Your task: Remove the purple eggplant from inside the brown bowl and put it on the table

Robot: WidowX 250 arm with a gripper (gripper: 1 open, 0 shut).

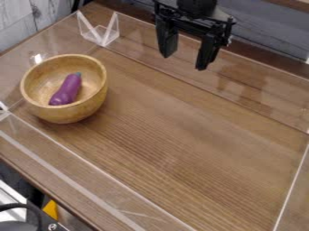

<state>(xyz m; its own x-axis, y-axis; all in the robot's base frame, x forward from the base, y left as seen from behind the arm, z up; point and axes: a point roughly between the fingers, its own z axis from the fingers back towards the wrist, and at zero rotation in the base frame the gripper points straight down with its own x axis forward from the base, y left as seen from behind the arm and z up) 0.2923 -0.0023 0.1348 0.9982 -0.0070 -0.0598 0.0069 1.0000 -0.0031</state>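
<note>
A small glossy purple eggplant (67,88) lies tilted inside the brown bowl (92,74), a round light wooden bowl at the left side of the table (182,135). My gripper (187,51) hangs over the far middle of the table, pointing down, well to the right of the bowl and apart from it. Its black fingers (207,52) stand spread and open, with nothing between them.
Low clear plastic walls (72,167) edge the tabletop. A folded clear plastic stand (99,30) sits at the far edge, between the bowl and the gripper. Bare wood-grain surface stretches from the bowl to the right wall.
</note>
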